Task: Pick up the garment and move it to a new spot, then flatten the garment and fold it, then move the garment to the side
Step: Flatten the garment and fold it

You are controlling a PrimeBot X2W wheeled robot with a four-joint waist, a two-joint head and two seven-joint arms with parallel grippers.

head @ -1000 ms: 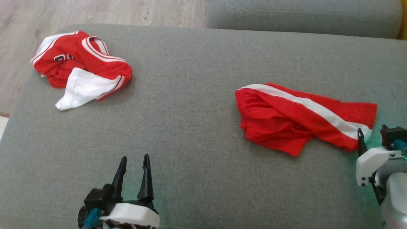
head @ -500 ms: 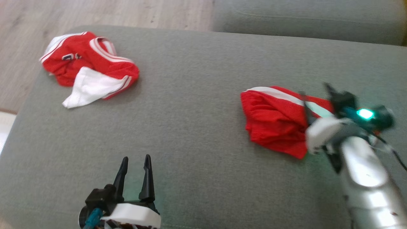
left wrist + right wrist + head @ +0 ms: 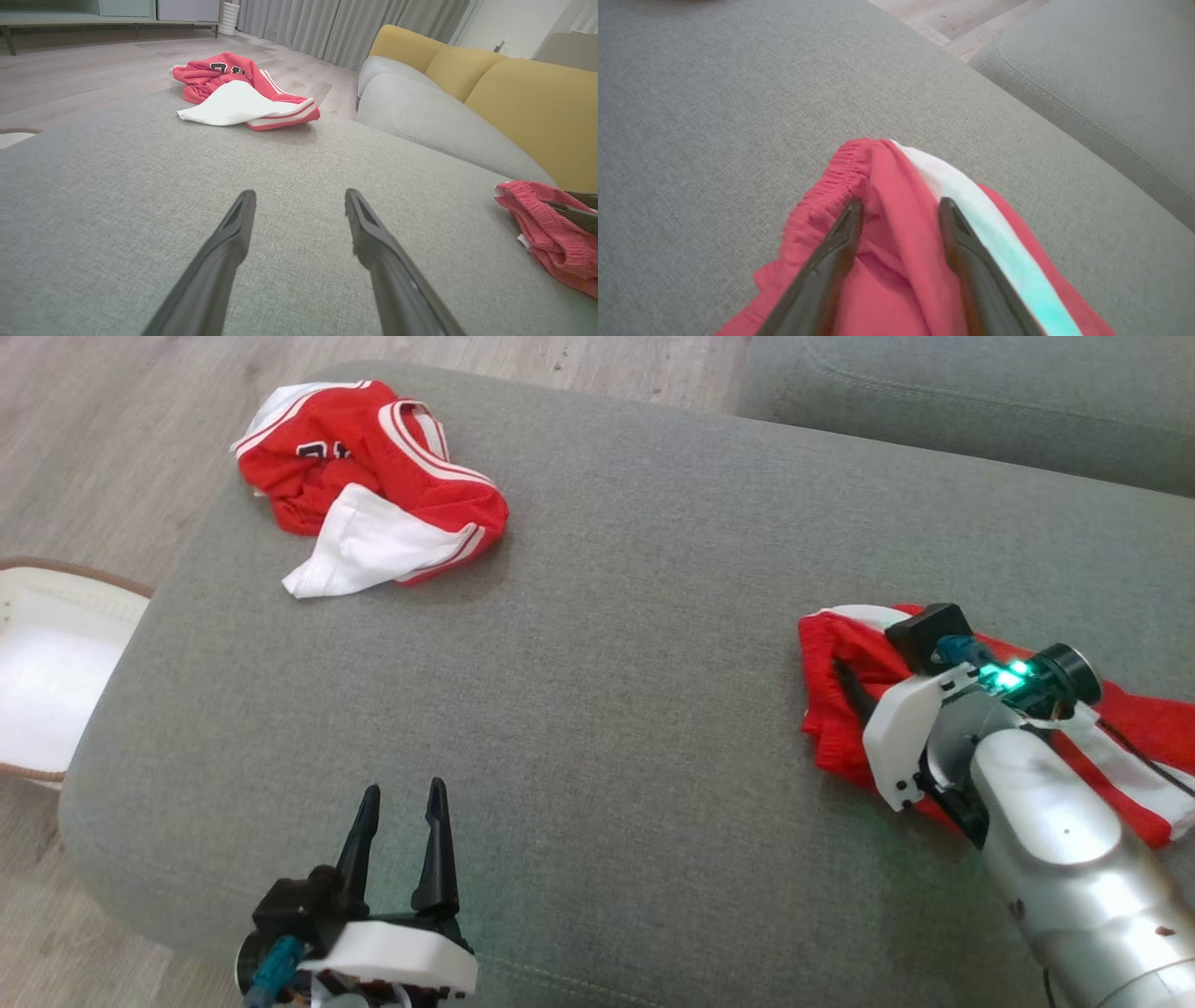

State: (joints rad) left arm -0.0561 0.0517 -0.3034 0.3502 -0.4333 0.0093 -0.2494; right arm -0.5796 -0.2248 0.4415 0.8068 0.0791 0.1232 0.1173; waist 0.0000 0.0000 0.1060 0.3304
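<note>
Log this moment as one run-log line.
phase: pre-grasp | left gripper: open, over bare cushion | right gripper: open, fingers astride shorts near waistband | jersey: crumpled, far-left corner

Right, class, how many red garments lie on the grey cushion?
2: a crumpled red-and-white jersey far left; red white-striped shorts at right, beneath the open right gripper. None seem hidden.

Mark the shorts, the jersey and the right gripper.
shorts (image 3: 896, 266), right wrist view, red fold between the fingers.
jersey (image 3: 350, 462), head view, red body.
right gripper (image 3: 900, 206), right wrist view, midway between fingertips.
</note>
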